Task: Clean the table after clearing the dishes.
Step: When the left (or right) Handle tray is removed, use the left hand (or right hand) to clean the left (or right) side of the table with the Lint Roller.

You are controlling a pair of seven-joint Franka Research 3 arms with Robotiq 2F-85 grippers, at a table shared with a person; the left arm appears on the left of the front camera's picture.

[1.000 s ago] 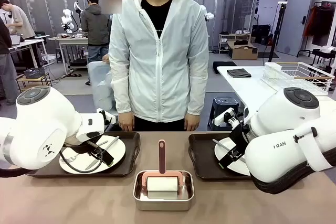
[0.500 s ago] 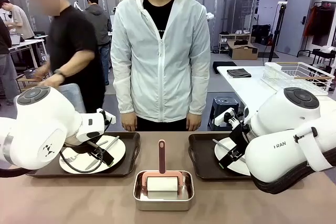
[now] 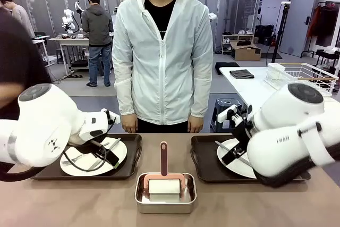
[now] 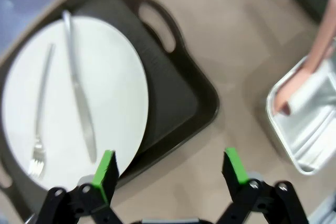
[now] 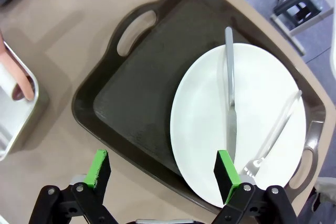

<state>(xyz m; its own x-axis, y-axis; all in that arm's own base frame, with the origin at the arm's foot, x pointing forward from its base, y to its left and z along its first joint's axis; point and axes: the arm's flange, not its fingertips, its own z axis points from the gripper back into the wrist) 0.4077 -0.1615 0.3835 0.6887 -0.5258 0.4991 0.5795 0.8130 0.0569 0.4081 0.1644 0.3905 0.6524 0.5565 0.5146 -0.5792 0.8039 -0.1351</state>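
The right claw point(image 5: 163, 171) hangs with green-padded jaws spread wide and empty above a dark brown rectangular tray point(image 5: 136, 93) with cut-out handles, on the tan matte worktop point(image 5: 63, 30). A round white plate point(image 5: 205, 129) lies in the tray, carrying a metal knife point(image 5: 230, 103) and a metal fork point(image 5: 275, 129). At the picture's left edge, apart from the tray, a rectangular steel pan point(image 5: 29, 114) holds a pink-and-white roller point(image 5: 18, 85).

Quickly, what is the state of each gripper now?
Left gripper: open, holding nothing.
Right gripper: open, holding nothing.
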